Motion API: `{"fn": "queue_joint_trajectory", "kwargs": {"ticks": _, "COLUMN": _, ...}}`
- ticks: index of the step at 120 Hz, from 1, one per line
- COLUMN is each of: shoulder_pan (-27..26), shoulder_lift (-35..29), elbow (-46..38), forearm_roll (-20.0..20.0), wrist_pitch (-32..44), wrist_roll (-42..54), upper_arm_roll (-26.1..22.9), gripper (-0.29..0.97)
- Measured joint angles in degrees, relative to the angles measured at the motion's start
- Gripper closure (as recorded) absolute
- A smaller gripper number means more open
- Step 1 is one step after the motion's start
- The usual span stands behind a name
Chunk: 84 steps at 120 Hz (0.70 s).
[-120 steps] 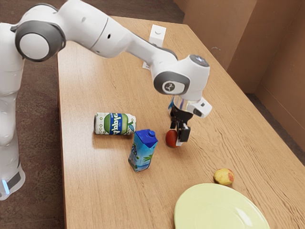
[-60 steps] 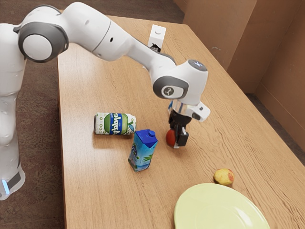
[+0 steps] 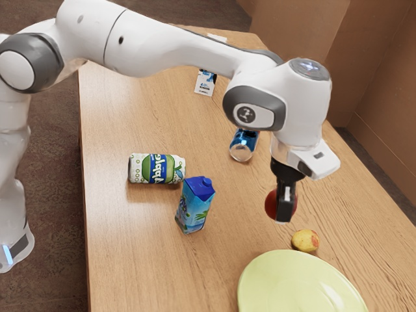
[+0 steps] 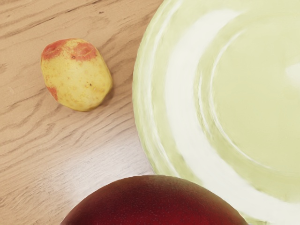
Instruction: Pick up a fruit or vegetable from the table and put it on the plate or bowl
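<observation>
As the exterior view has it, our white seven-joint arm (image 3: 162, 49) reaches in from the exterior view's upper left across the light wooden surface (image 3: 130, 260), hand pointing down. The black two-finger gripper (image 3: 283, 211) has its fingers clamped on a round dark red fruit (image 3: 270, 205); red shows on both sides of the near finger. The fruit hangs apparently clear of the surface, between the blue can and the plate. Just below it in this view, a small yellow fruit with red blotches (image 3: 305, 240) rests on the surface, beside the rim of a round pale green plate (image 3: 299, 289) at the lower edge. Whether that fruit and the rim touch, we cannot tell from here. Toward the exterior view's left stands an upright blue drink carton (image 3: 195, 205), and near it a green-and-white can (image 3: 156, 168) lies on its side. Behind the hand, a blue can (image 3: 244, 143) also lies on its side. Farther back, partly hidden by the arm, is a small white-and-blue carton (image 3: 207, 82).

Wrist view: the dark red fruit (image 4: 154, 201) sits large, directly under the hand. Beyond it lie the pale green plate (image 4: 187, 117) and the yellow fruit (image 4: 75, 75), both on the wooden surface (image 4: 56, 154). The yellow fruit is near the plate's rim but apart from it, with a strip of wood grain between. Seen from the hand, the red fruit overlaps the plate's edge.
</observation>
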Motion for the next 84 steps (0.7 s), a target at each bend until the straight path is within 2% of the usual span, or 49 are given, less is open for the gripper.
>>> {"fn": "queue_joint_trajectory", "kwargs": {"ticks": 14, "shoulder_pan": -4.75, "shoulder_lift": 1.43, "elbow": 2.30, "forearm_roll": 0.61, "wrist_pitch": -1.28, "wrist_roll": 0.02, "upper_arm_roll": 0.02, "gripper": 0.32}}
{"fn": "queue_joint_trajectory", "kwargs": {"ticks": 33, "shoulder_pan": -9.62, "shoulder_lift": 13.57, "elbow": 17.84, "forearm_roll": 3.22, "wrist_pitch": -5.22, "wrist_roll": 0.07, "upper_arm_roll": 0.13, "gripper": 0.32}}
{"fn": "queue_joint_trajectory", "kwargs": {"ticks": 52, "shoulder_pan": -12.10, "shoulder_lift": 16.78, "elbow": 20.57, "forearm_roll": 4.17, "wrist_pitch": -7.43, "wrist_roll": 0.12, "upper_arm_roll": 0.41, "gripper": 0.32}}
{"fn": "queue_joint_trajectory", "kwargs": {"ticks": 68, "shoulder_pan": -12.39, "shoulder_lift": 16.87, "elbow": 20.70, "forearm_roll": 4.10, "wrist_pitch": -8.38, "wrist_roll": 0.14, "upper_arm_roll": 0.44, "gripper": 0.14}}
{"fn": "queue_joint_trajectory", "kwargs": {"ticks": 84, "shoulder_pan": -12.51, "shoulder_lift": 16.58, "elbow": 20.71, "forearm_roll": 4.08, "wrist_pitch": -9.01, "wrist_roll": 0.12, "upper_arm_roll": 0.33, "gripper": 0.05}}
